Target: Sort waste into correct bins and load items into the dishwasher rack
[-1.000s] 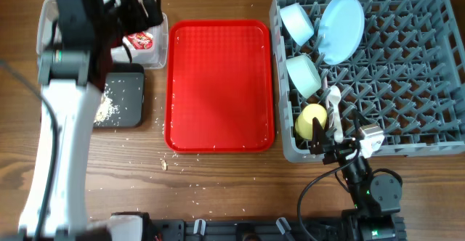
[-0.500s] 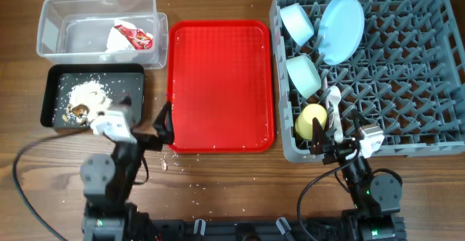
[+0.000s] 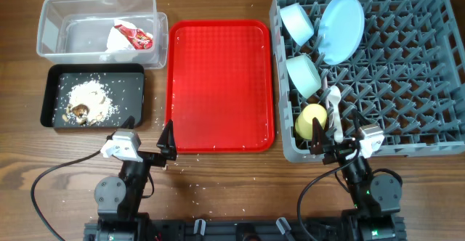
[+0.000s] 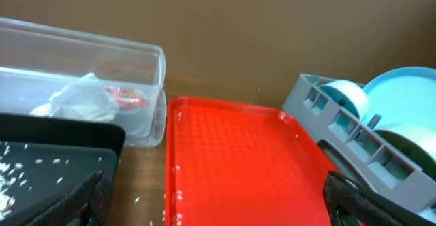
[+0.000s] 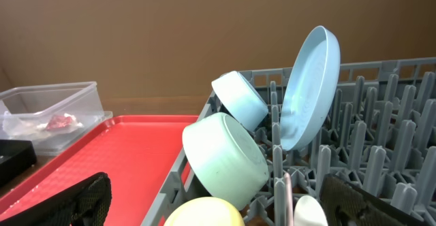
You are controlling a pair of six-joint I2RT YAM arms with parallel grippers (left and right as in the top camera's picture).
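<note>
**Grippers.** The left gripper (image 3: 167,141) and right gripper (image 3: 318,141) are both seen with fingers spread wide and nothing held. They are held raised at the near table edge.

**Waste.** A crumpled red-and-white snack wrapper (image 3: 131,36) is lodged in the clear rectangular plastic tub (image 3: 54,23), far left. Beige crumbly food scraps (image 3: 91,96) are heaped in the black shallow rectangular tray (image 3: 134,88) just nearer. One kind is kept per bin.

**Items.** All are held in the large square grey pegged plastic crate (image 3: 414,74), right.
- The round pale blue plate (image 3: 341,27) is stood on edge between pegs.
- The pale blue bowl (image 3: 296,22) and pale green bowl (image 3: 304,74) are tipped against pegs, presumably for support and draining.
- The small yellow cup (image 3: 311,120) is wedged in the near-left corner, with white plastic cutlery (image 3: 334,114) just beside it. A spoon can be made out.

**Room.** The flat red serving tray (image 3: 218,81) lies between the bins and the crate, its right edge just beside the crate wall. The crate's right part is unfilled. Loose crumbs (image 3: 190,186) are scattered near the tray. Sorting is judged essentially done.
</note>
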